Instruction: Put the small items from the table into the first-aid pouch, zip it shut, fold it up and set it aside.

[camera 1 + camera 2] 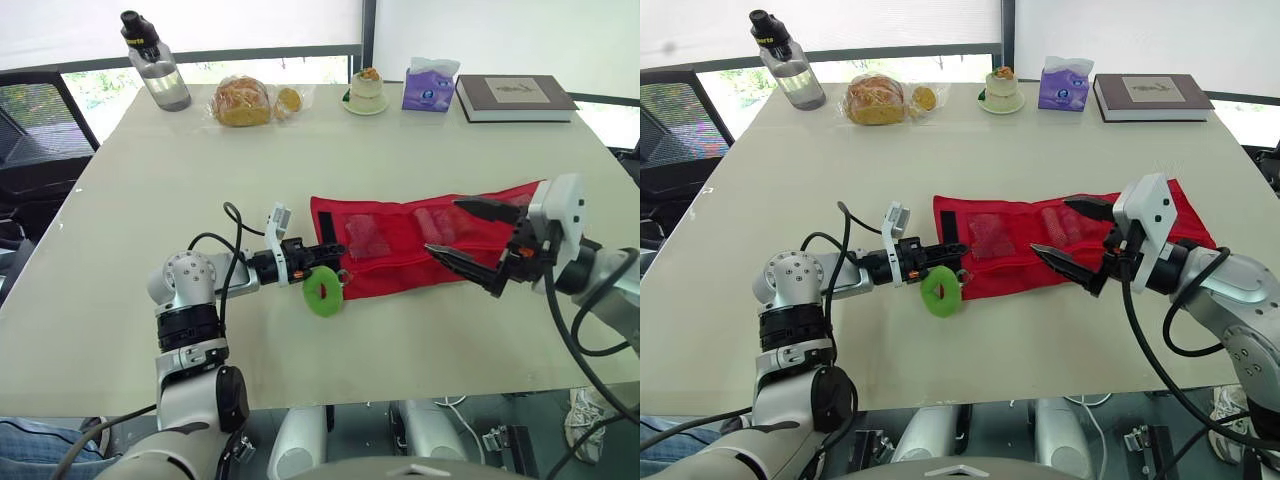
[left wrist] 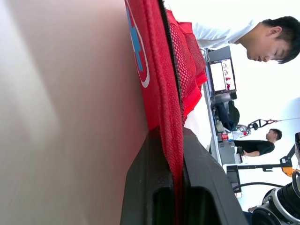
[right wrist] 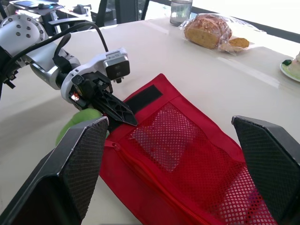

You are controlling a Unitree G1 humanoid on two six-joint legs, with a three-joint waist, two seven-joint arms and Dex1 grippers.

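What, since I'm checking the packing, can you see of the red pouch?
The red pouch is fabric, lying flat and unfolded on the table, lengthwise left to right. Its top face has mesh pockets holding items, a black strip near the left end and a zip along the near edge. The left end effector is shut on its left edge; the open right end effector hangs over its right part. A green ring sits by its near left corner.

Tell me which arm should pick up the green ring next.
Right, probably. The right gripper is open and free above the red pouch, while the left gripper is shut on the pouch's edge beside the green ring.
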